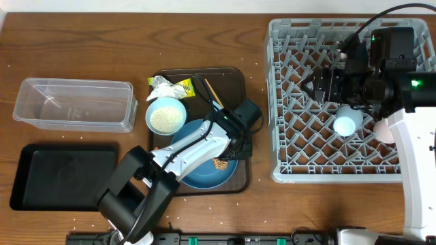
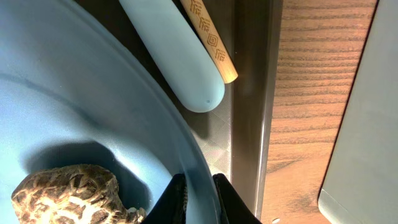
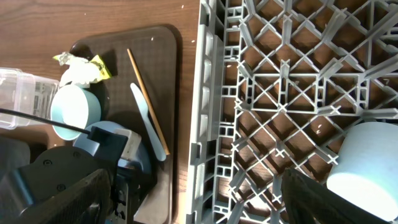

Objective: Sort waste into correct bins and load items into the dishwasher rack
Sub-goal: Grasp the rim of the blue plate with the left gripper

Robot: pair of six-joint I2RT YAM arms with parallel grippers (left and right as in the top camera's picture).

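Pinching the rim of the dark-blue plate (image 2: 74, 93), the left claw (image 2: 200, 190) sits one finger inside, one outside; the plate rests on the brown serving tray (image 2: 245, 124). A brown food lump (image 2: 65, 193) lies just beside the grip, so the lift should probably stay level and slow. The right claw (image 3: 199, 202) hangs wide open, empty, over the rack (image 3: 217, 93).

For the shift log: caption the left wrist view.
Left claw grips the dark-blue plate at its rim, beside a brown food lump.
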